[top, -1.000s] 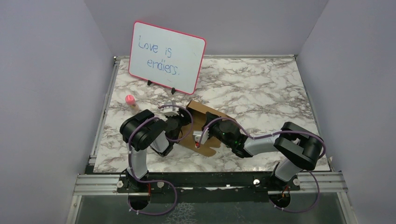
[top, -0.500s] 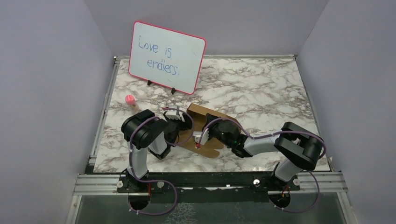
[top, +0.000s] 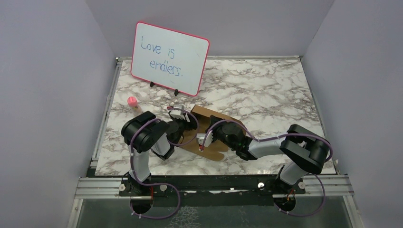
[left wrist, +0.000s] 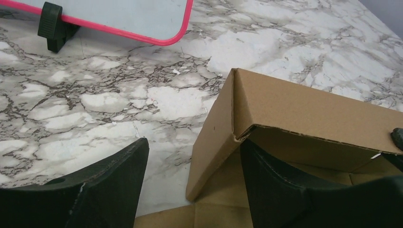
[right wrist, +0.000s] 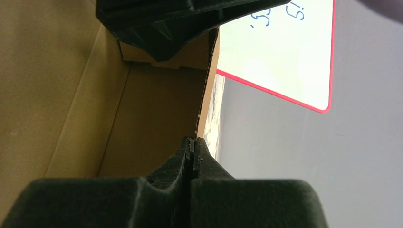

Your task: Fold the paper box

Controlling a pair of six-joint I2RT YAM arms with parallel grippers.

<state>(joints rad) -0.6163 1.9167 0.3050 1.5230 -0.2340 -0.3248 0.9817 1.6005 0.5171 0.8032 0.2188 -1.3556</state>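
The paper box (top: 207,124) is brown cardboard, half raised, in the middle of the table. In the left wrist view its end flap (left wrist: 214,137) stands upright between the jaws of my open left gripper (left wrist: 192,152). The back wall (left wrist: 313,111) leans over the right finger (left wrist: 280,190), which is inside the box. My left gripper (top: 183,124) is at the box's left end. My right gripper (right wrist: 192,142) is shut on the thin edge of a box wall (right wrist: 207,95), with the brown inside (right wrist: 142,114) to its left. In the top view it (top: 207,138) is at the box's far side.
A pink-framed whiteboard (top: 170,58) stands on black feet behind the box; it also shows in the left wrist view (left wrist: 119,14) and the right wrist view (right wrist: 280,47). A small pink-capped object (top: 132,102) stands to the left. Grey walls enclose the marble table (top: 266,90).
My left gripper has shifted slightly toward the table's near side. My right gripper has kept its hold, and the box's near flap has slid a little right.
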